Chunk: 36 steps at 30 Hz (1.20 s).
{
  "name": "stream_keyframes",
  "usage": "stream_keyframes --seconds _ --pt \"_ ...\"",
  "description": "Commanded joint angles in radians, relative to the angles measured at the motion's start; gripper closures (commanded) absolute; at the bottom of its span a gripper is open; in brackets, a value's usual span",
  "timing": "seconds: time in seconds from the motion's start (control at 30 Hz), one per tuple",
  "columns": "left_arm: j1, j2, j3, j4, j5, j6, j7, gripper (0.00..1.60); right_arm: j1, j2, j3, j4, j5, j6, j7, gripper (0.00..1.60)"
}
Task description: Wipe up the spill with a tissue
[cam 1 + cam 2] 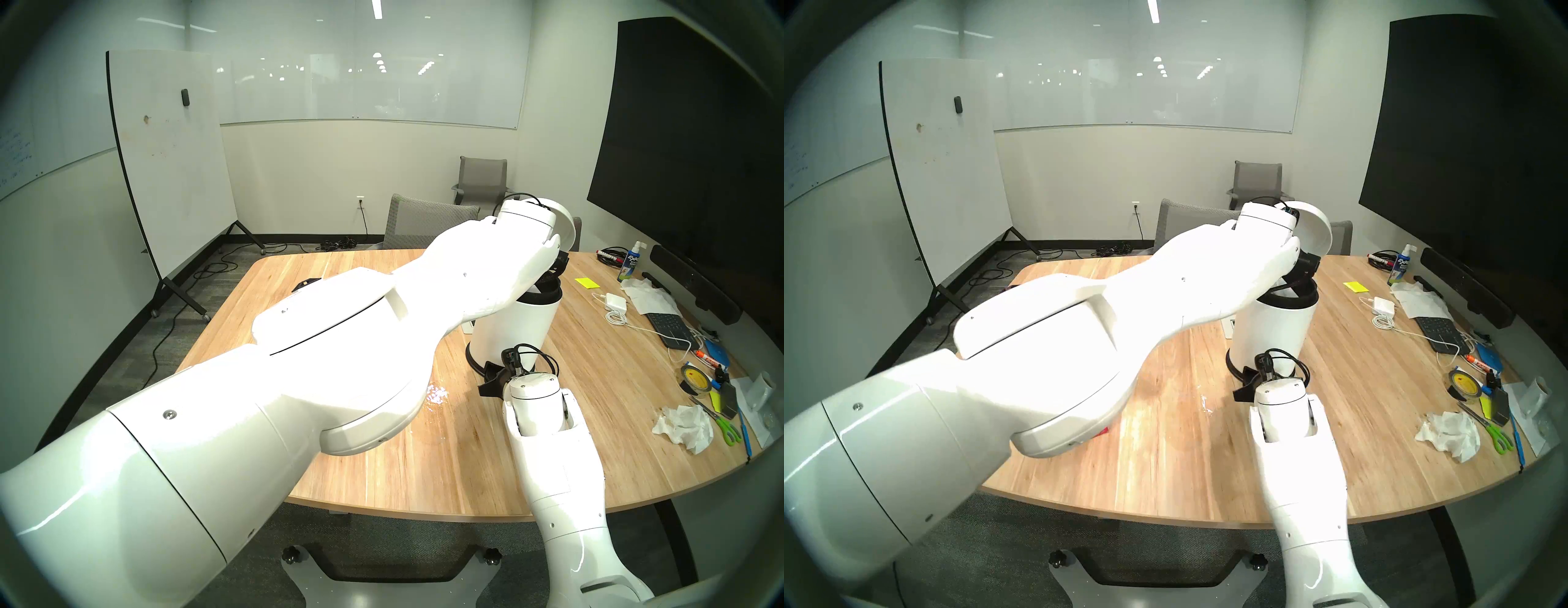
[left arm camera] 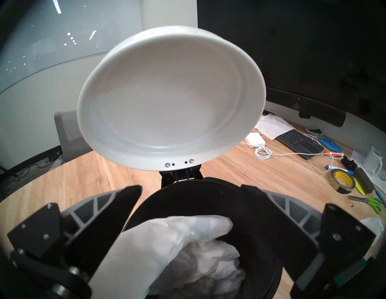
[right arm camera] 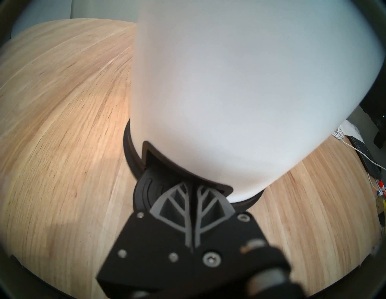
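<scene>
Meeting room w/ whiteboards; a wooden bench (image 1: 424, 458) is carrying a white pedal bin (image 1: 515, 331) w/ its lid (image 2: 171, 100) standing up. Right gripper (image 3: 193, 200), jaws together, is pressing the bin's pedal (image 3: 146, 194). Left gripper (image 2: 188, 208), jaws apart, is hovering over the bin mouth; the tissue (image 2: 167, 250) is lying loose between its fingers, dropping into the bin onto other white paper. Spill (image 1: 437, 392) is glinting wet on the bench near the bin, partly under the left arm. Judgement: keep the pedal down till the tissue is fully in, then lift the left arm straight out, clear of the lid.
</scene>
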Motion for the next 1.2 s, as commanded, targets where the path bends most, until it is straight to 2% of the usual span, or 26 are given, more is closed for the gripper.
stream_keyframes --seconds 0.0,0.2,0.53,0.57,0.6,0.63,0.7,0.73,0.77,0.87,0.97,1.03,1.17 --pt "-0.012 0.003 -0.012 -0.055 -0.007 0.025 0.041 0.0 -0.035 -0.006 -0.006 0.055 0.003 0.022 0.013 1.6" --pt "0.001 0.025 -0.02 -0.121 -0.017 0.068 0.103 0.0 -0.036 -0.006 -0.006 0.054 0.003 0.021 0.012 1.6" --pt "0.046 0.096 -0.035 -0.275 -0.042 0.153 0.203 0.0 -0.037 -0.007 -0.006 0.052 0.003 0.019 0.011 1.6" --pt "0.066 0.114 -0.036 -0.322 -0.047 0.168 0.226 0.0 -0.037 -0.007 -0.006 0.051 0.003 0.019 0.011 1.6" --pt "0.065 0.108 -0.038 -0.308 -0.051 0.172 0.23 0.0 -0.037 -0.007 -0.006 0.051 0.003 0.019 0.011 1.6" --pt "0.088 0.131 -0.04 -0.359 -0.055 0.185 0.254 0.0 -0.037 -0.007 -0.006 0.051 0.003 0.019 0.011 1.6" --pt "0.087 0.126 -0.041 -0.343 -0.058 0.188 0.255 0.0 -0.037 -0.007 -0.006 0.051 0.003 0.019 0.011 1.6" --pt "0.098 0.135 -0.044 -0.36 -0.064 0.196 0.269 0.0 -0.038 -0.007 -0.006 0.05 0.003 0.019 0.011 1.6" --pt "0.124 0.163 -0.045 -0.421 -0.068 0.208 0.29 0.0 -0.038 -0.007 -0.006 0.05 0.003 0.018 0.01 1.6" --pt "0.135 0.165 -0.054 -0.421 -0.08 0.219 0.313 0.0 -0.038 -0.007 -0.006 0.05 0.003 0.018 0.01 1.6" --pt "0.173 0.204 -0.06 -0.505 -0.089 0.233 0.352 0.0 -0.038 -0.007 -0.006 0.05 0.003 0.018 0.01 1.6" --pt "0.174 0.202 -0.062 -0.5 -0.092 0.234 0.358 0.0 -0.038 -0.007 -0.006 0.05 0.003 0.018 0.01 1.6" --pt "0.204 0.232 -0.068 -0.568 -0.099 0.242 0.39 0.0 -0.037 -0.007 -0.006 0.051 0.003 0.019 0.011 1.6"
